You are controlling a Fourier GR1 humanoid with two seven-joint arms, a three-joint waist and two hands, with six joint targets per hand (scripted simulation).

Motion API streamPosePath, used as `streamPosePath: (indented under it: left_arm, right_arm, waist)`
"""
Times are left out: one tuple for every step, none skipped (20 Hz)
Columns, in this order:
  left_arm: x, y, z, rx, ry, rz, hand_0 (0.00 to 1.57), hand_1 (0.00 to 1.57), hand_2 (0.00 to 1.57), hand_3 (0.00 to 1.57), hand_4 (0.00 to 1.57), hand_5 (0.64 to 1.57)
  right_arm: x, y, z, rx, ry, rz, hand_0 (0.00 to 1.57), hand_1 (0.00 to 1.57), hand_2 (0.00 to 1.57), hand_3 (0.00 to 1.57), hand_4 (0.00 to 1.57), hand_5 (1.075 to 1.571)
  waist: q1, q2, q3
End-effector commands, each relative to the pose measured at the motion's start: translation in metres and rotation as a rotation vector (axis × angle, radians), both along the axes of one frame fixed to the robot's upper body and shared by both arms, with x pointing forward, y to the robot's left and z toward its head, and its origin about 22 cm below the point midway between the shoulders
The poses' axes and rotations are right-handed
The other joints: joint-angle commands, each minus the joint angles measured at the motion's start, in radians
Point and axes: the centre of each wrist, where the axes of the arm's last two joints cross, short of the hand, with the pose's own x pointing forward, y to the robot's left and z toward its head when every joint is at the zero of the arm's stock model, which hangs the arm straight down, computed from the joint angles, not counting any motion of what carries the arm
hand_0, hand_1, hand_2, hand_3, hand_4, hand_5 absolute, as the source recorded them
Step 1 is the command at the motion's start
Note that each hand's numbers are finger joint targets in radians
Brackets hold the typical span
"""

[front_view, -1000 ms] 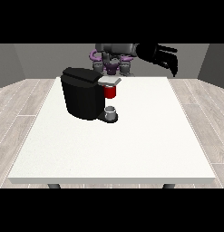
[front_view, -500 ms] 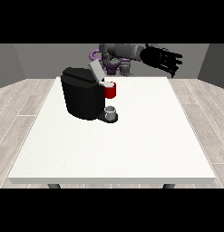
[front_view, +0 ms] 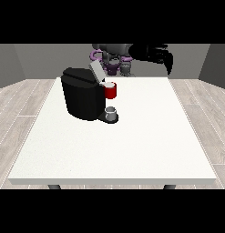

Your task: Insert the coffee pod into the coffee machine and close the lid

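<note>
The coffee machine [front_view: 82,98] is black, with a red front part [front_view: 110,91] and a grey lid [front_view: 96,72]. The table [front_view: 132,145] is white, and the hand at the view's right [front_view: 161,57] is black.

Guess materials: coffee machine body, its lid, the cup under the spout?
Coffee machine body: likely matte black plastic, dark and even with no sharp glints. Lid, standing open: light grey, could be plastic or brushed metal; can't tell. Cup: grey, faintly shiny, perhaps metal or glazed ceramic. All judged on colour and sheen only.
</note>
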Motion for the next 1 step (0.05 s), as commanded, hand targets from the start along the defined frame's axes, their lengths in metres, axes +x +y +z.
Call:
streamPosePath:
  left_arm:
    - [-0.0114,0.0281,-0.0401,-0.007,0.097,0.084,0.00,0.00,0.00,0.00,0.27,1.571]
  right_arm:
    - [-0.0171,0.0099,-0.0435,0.023,0.071,0.109,0.00,0.00,0.00,0.00,0.26,1.571]
  waist:
    - [-0.081,-0.101,-0.0004]
